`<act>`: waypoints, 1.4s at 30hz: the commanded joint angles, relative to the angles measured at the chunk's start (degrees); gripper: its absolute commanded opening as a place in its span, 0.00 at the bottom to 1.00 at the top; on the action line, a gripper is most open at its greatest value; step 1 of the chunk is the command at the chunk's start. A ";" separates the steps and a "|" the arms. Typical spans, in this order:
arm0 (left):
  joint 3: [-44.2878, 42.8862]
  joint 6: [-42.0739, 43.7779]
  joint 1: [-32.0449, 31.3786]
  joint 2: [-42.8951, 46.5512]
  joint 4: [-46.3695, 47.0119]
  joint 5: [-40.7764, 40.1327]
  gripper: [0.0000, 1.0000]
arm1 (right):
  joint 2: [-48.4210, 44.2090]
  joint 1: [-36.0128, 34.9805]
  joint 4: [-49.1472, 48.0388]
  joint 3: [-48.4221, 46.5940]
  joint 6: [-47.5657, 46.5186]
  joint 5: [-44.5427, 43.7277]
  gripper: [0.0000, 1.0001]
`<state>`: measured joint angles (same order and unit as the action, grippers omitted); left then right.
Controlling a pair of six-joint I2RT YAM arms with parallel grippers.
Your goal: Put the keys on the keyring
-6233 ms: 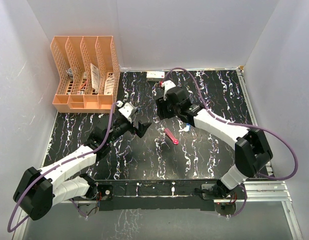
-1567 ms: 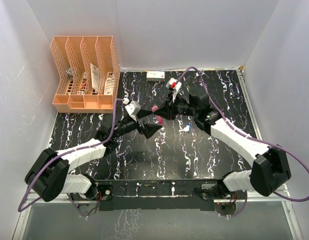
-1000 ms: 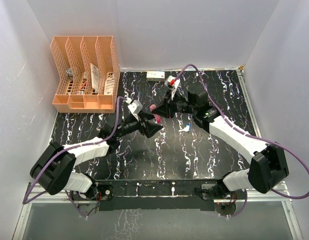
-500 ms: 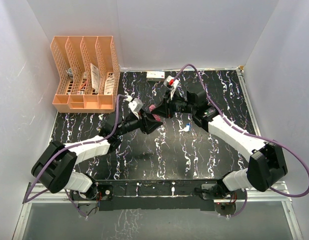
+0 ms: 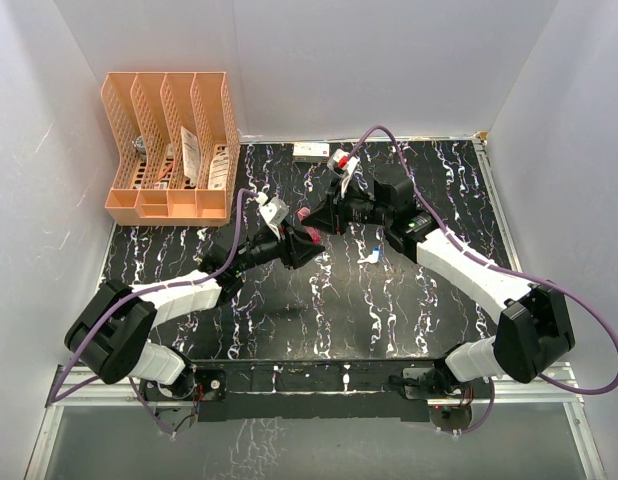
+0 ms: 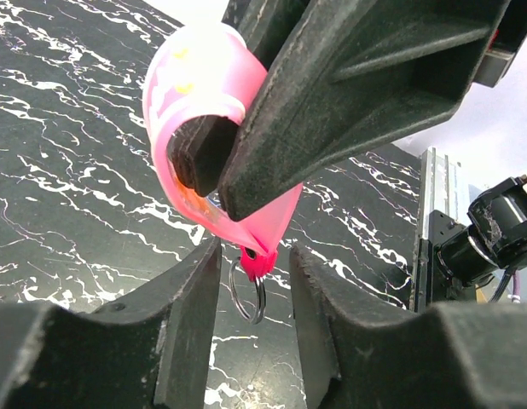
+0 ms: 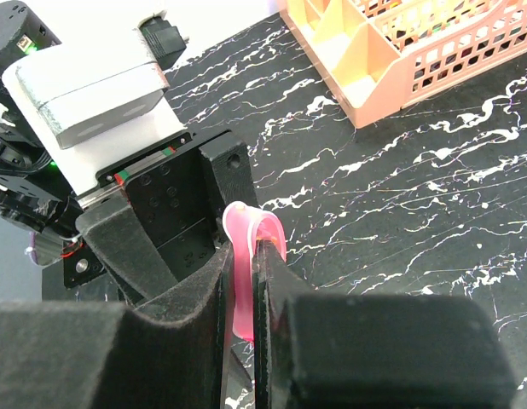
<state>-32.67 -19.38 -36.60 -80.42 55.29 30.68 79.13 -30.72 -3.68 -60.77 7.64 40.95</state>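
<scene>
Right gripper (image 7: 242,256) is clamping the pink keyring (image 6: 191,68) strap aloft. Left gripper (image 6: 255,253), fingers spread, is straddling its dangling ring (image 6: 246,292). Advise closing gently on the ring alone. Keys (image 5: 372,252) are lying nearby on the table (image 5: 389,320).

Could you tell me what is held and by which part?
The right gripper pinches the keyring by its pink strap; the left gripper holds nothing.

Black white-veined marble tabletop (image 5: 289,320), plain white walls (image 5: 389,60), orange file rack (image 5: 169,140) far left.
</scene>
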 commanded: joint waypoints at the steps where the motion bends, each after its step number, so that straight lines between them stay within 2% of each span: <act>1: -1.17 0.39 -0.22 1.17 0.79 0.86 0.34 | -0.30 0.13 -2.73 -3.21 0.21 0.80 0.09; 4: -1.50 0.72 -0.22 1.10 -0.22 1.17 0.28 | -0.43 0.13 -2.67 -3.29 0.20 0.54 0.09; 14: -2.06 0.92 -0.23 0.68 -0.60 1.41 0.20 | -0.22 0.15 -2.73 -3.35 0.26 0.62 0.09; 17: -2.13 0.83 -0.18 0.75 -0.23 1.19 0.21 | -0.06 0.13 -2.74 -3.26 0.25 0.78 0.09; 24: -2.33 0.98 -0.25 1.27 -0.34 0.14 0.38 | -0.03 0.13 -2.71 -2.64 0.26 0.88 0.09; 27: -2.23 1.01 -0.17 1.42 -0.14 -0.30 0.37 | -0.18 0.13 -2.90 -2.51 0.23 0.90 0.09; 32: -1.97 0.71 -0.23 1.38 0.43 -0.40 0.28 | -0.30 0.16 -2.89 -2.42 0.34 0.97 0.09; 42: -1.78 0.24 -0.30 1.44 1.41 -0.71 0.32 | -0.34 0.13 -2.99 -2.16 0.43 1.06 0.09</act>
<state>-33.06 -19.09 -36.60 -80.42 54.02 30.24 79.31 -30.72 -3.66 -61.10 7.68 41.39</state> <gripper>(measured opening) 0.314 0.100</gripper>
